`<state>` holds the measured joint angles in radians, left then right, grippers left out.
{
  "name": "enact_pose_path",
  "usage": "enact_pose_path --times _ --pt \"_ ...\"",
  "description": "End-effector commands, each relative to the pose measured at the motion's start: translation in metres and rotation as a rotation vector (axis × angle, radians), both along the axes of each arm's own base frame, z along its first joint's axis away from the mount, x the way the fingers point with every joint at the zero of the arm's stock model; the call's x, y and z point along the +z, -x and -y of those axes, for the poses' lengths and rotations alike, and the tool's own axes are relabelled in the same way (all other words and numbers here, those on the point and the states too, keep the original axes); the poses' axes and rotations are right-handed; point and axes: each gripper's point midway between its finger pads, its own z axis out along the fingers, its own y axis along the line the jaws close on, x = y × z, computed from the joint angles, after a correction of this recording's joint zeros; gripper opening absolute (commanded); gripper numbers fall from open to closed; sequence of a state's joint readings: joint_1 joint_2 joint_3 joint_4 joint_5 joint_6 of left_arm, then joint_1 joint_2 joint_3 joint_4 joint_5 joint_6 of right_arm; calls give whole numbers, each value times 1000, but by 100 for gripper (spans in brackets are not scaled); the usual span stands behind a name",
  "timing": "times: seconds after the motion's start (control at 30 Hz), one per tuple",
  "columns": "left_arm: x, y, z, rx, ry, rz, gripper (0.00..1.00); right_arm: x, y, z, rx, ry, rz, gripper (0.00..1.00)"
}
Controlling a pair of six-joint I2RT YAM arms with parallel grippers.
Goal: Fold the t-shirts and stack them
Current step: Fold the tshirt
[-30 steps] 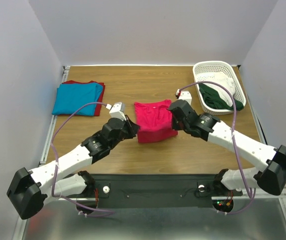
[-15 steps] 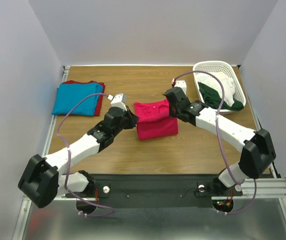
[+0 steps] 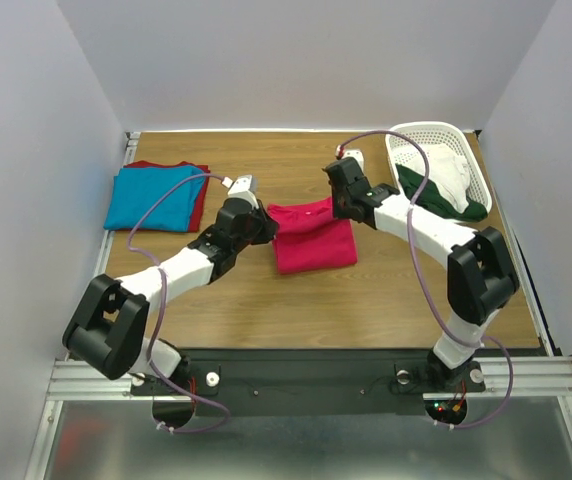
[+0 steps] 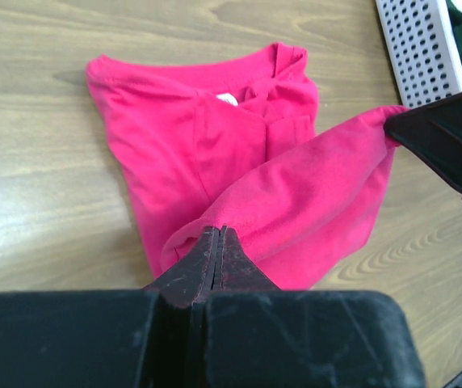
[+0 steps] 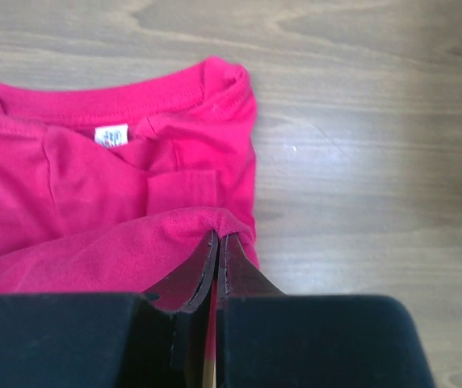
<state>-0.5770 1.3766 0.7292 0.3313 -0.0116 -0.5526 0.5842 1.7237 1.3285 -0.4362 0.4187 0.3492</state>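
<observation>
The crimson-pink t-shirt (image 3: 311, 242) lies near the middle of the tabletop (image 3: 386, 295), already narrowed to a rough rectangle with its sleeves tucked in; its collar points to the far side, and the white neck label (image 5: 111, 135) shows just inside the neckline. A band of its fabric is lifted off the rest and stretched taut between the two arms, hanging above the folded body.

The left gripper (image 4: 219, 234) has its jaws pressed together on the left end of that band; the right gripper (image 5: 217, 238) is pinched tight on the right end, a ridge of cloth bunched at its tips.

At the far left a turquoise t-shirt (image 3: 154, 197) lies folded on top of a dark red t-shirt (image 3: 198, 214), well apart from the pink one; a white lattice basket (image 3: 421, 130) with green and white cloth in it stands at the far right.

Against a second ago, both grippers have travelled away from the bases toward the far edge, carrying the lifted band closer to the collar; the arms reach out straighter, and the pink shirt covers less tabletop on its near side; the folded pile and basket lie as they did.
</observation>
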Motion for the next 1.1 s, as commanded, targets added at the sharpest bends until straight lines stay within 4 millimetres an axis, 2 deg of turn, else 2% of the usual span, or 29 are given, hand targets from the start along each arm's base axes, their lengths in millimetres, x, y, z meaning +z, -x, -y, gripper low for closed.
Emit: enact_pose_path --times 0.0,0.33,0.4,0.6,0.73,0.8,0.83,0.87,0.9,0.93,0.97,1.0,1.03,1.07 --pt "38 -24 7 -19 52 111 0 22 -32 -11 11 -40 87 0" --pt "22 -57 0 3 27 97 0 6 -64 -12 0 -25 71 0" --pt "20 -61 -2 11 24 97 0 8 -70 -13 -5 -29 82 0" --pt "15 -77 -10 45 20 98 0 -10 -84 -17 -6 -24 65 0" --pt "12 -87 -15 82 19 95 0 -8 -95 -16 -29 -40 80 0" --pt "16 -95 -20 120 33 96 0 1 -103 -15 -50 -57 107 0" --pt "18 -100 -26 157 30 98 0 7 -105 -16 -54 -68 120 5" --pt "24 -107 -32 200 24 97 5 22 -112 -15 -67 -95 151 15" --pt "29 -110 -35 225 28 95 16 31 -114 -15 -71 -112 169 50" --pt "33 -112 -43 266 15 95 41 40 -117 -14 -79 -128 186 68" --pt "41 -113 -45 282 19 108 53 52 -118 -13 -85 -138 208 80" --pt "49 -115 -48 301 25 122 64 63 -119 -12 -90 -151 231 88" --pt "54 -114 -51 315 28 130 71 82 -115 -11 -89 -170 265 98" --pt "67 -112 -58 344 35 154 78 90 -114 -10 -89 -179 284 100"
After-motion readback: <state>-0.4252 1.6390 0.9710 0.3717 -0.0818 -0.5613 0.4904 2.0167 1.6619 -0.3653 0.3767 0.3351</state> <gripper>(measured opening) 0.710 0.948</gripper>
